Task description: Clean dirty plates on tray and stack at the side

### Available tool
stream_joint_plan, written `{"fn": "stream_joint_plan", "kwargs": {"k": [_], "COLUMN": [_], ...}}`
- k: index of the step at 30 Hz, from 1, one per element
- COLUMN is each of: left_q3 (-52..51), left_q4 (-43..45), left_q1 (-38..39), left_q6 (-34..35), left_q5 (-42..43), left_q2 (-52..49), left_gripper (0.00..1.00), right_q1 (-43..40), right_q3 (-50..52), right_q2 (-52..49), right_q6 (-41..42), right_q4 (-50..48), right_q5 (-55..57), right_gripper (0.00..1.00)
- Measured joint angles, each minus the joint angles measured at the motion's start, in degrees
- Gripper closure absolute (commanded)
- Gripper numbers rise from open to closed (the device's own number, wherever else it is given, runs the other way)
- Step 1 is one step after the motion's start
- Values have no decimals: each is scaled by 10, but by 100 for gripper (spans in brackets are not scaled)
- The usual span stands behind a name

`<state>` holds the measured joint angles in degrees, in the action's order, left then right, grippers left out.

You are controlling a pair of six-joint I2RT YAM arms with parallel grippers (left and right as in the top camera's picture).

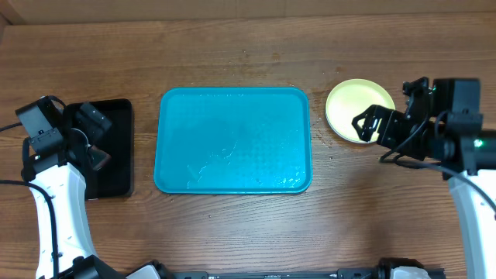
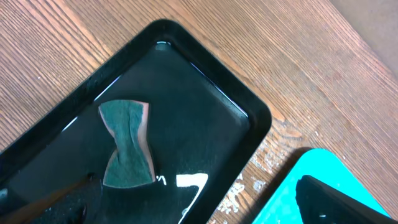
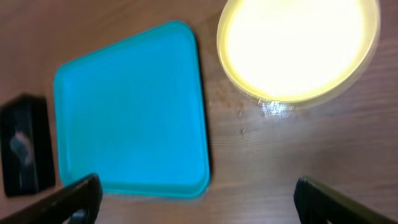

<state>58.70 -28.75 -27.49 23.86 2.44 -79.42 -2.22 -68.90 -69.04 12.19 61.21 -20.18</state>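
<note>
The turquoise tray point(image 1: 232, 139), a smooth plastic rectangle with rounded corners and a raised rim, lies mid-worktop point(image 1: 232, 232). Glossy streaks on its floor show only from overhead. A round yellow-green plate point(image 1: 359, 108) sits on the wood grain just beside it, toward the right edge. The right claw point(image 3: 196, 199) hangs wide and empty near that plate. The left claw point(image 2: 196, 202), also wide, hovers over a shiny black tray point(image 2: 205, 106) by the left edge. Only its wrist view clearly shows the pinched green sponge point(image 2: 127, 144) inside.
</note>
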Motion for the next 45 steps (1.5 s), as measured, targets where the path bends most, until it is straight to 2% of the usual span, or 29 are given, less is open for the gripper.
{"fn": "stream_joint_plan", "kwargs": {"k": [2,5,8,15,23,29,37,45], "left_q3": [0,0,0,0,0,0,0,0], "left_q4": [0,0,0,0,0,0,0,0], "left_q1": [0,0,0,0,0,0,0,0], "left_q6": [0,0,0,0,0,0,0,0], "left_q5": [0,1,2,2,2,2,2,2], "left_q2": [0,0,0,0,0,0,0,0], "left_gripper": [0,0,1,1,0,0,0,0], "right_q1": [17,52,57,58,69,69,69,71], "right_q3": [58,198,296,481,572,606,671,678], "right_q2": [37,147,239,462,622,680,683,683], "right_q6": [0,-2,-2,-2,-2,-2,-2,-2], "right_q4": [-89,-263,-345,-430,-438,-459,-583,-584], "right_q5": [0,-4,-5,-4,4,26,73,159], "right_gripper": [0,0,0,0,0,0,0,0]}}
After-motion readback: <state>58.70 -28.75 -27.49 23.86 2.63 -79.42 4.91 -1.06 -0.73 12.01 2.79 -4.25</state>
